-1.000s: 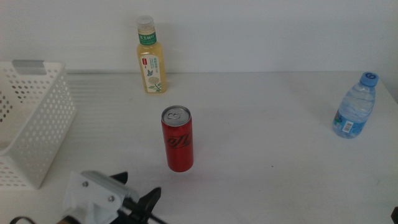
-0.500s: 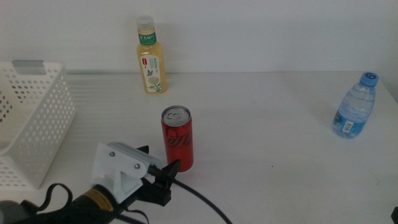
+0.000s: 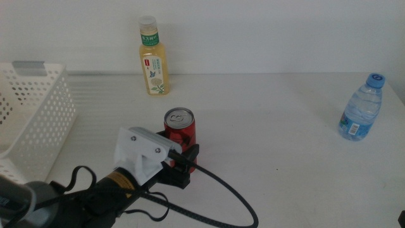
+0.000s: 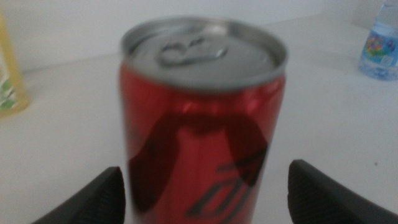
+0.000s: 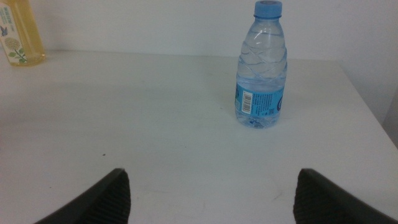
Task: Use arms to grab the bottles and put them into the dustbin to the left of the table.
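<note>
With its jaws spread wide on either side of the red can (image 3: 181, 136), the left hand (image 3: 185, 162) sits low at centre frame of the middle view, lined up to close on a can that stands upright on the tabletop (image 3: 272, 126). The right hand (image 5: 211, 193) waits off the lower right, jaws apart and empty, facing the water bottle (image 5: 262, 64) it looks placed to take. The yellow bottle (image 3: 152, 57) stands at upper centre, the dustbin (image 3: 35, 123) at the left edge.
</note>
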